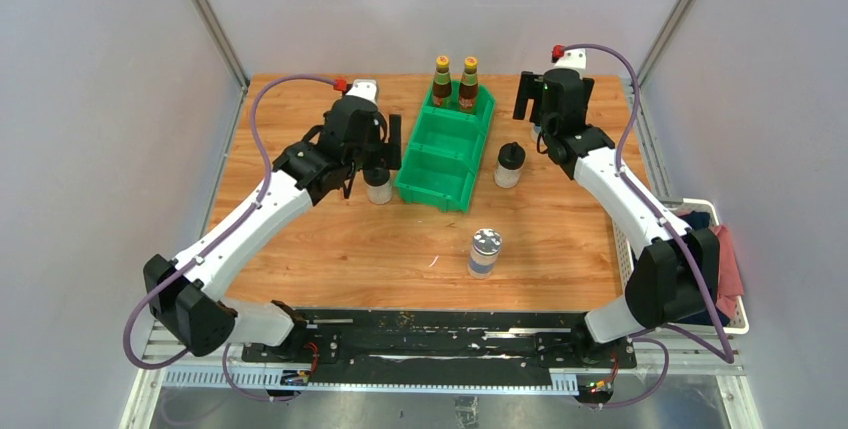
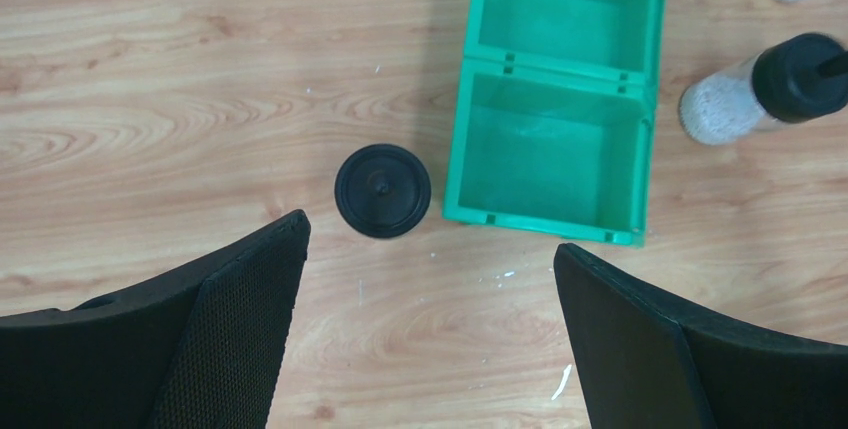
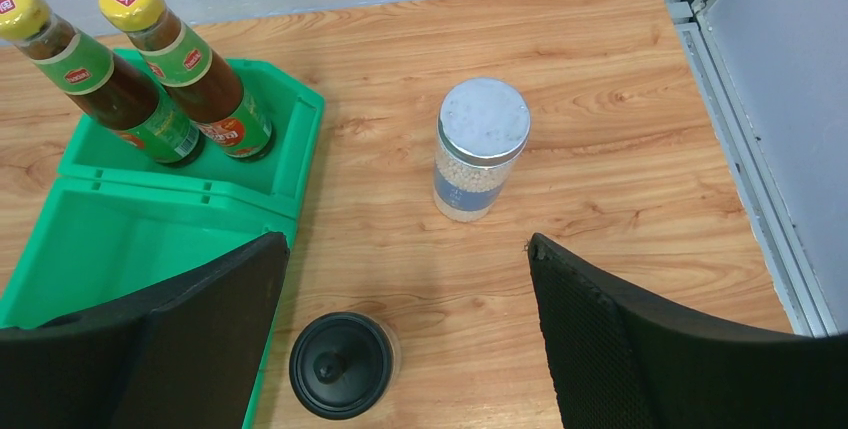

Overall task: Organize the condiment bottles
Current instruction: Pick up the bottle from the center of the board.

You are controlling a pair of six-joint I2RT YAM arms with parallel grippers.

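Note:
Two brown sauce bottles with yellow caps (image 1: 442, 81) (image 1: 469, 82) stand in the far compartment of the green bin (image 1: 470, 184); both show in the right wrist view (image 3: 105, 89) (image 3: 200, 84). One black-capped shaker (image 1: 377, 186) stands left of the bin, just ahead of my open, empty left gripper (image 2: 430, 239). The other shaker (image 1: 510, 164) stands right of the bin, below my open, empty right gripper (image 3: 408, 241). One silver-lidded jar (image 1: 485, 252) stands on the near table. The second jar (image 3: 482, 149) stands right of the bin's far end.
The bin's middle and near compartments (image 2: 545, 154) hold nothing. A white basket with cloths (image 1: 722, 249) hangs off the table's right edge. Grey walls and metal frame posts close in the back and sides.

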